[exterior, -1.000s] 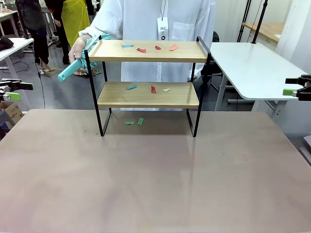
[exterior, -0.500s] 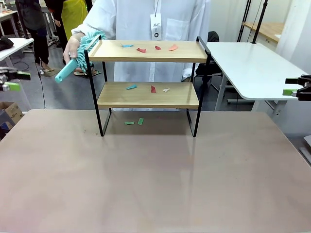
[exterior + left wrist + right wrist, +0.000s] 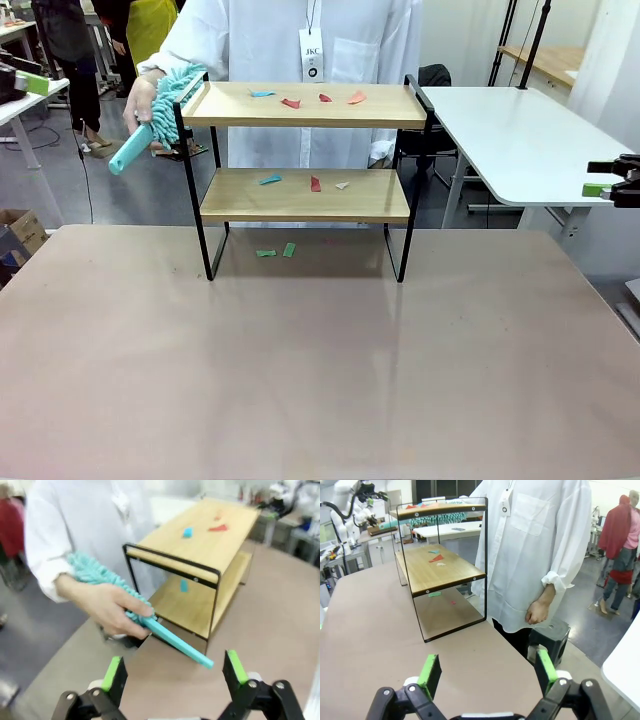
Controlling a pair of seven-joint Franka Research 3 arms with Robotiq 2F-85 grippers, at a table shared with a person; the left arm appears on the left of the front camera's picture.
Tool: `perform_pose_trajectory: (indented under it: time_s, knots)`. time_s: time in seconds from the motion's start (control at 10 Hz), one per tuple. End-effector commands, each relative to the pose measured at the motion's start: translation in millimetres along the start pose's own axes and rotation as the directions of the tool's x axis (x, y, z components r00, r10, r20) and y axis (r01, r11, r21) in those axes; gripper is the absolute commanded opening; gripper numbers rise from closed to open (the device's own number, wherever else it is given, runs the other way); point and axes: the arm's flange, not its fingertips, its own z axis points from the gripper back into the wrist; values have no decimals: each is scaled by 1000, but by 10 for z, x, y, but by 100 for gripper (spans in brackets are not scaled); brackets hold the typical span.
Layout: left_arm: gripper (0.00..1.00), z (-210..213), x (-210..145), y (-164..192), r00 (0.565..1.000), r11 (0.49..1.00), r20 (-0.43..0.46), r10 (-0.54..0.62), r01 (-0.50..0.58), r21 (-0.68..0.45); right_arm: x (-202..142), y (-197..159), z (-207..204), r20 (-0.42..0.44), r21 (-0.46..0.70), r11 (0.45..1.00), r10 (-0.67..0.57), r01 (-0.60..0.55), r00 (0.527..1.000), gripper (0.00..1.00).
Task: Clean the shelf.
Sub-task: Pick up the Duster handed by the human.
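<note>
The shelf (image 3: pixel 230 105) is set far across the surface (image 3: pixel 320 380), with scraps (image 3: pixel 291 103) on both boards. In the left wrist view, a teal duster (image 3: pixel 90 572) is gripped by a person's hand (image 3: pixel 107 610) beside its end rail. The left fingers (image 3: pixel 113 672) and right fingers (image 3: pixel 429 674) are spread wide and empty.

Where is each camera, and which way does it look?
Front: robot's side of the table, looking across at the shelf and the person; right gripper at the right edge.
Left wrist: behind the open left gripper, facing a hand holding a teal duster by the shelf's end.
Right wrist: behind the open right gripper, facing the shelf's other end.
Shared: both wrist views show the shelf, from opposite ends.
</note>
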Motion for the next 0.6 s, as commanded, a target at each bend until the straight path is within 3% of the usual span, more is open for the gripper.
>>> perform_pose_trajectory:
  time_s: [0.0,0.2,0.5]
  knots:
    - [100,-225,203,-528,975,985,-143,172,-169,31,26,14,-15,4,1,1000,3,-3,1000,100]
    - [100,-366,461,-765,943,966,-221,249,-226,123,26,14,-15,4,1,1000,3,-3,1000,100]
    - [100,-629,523,-750,899,932,-280,337,-278,231,26,14,-15,4,1,1000,3,-3,1000,100]
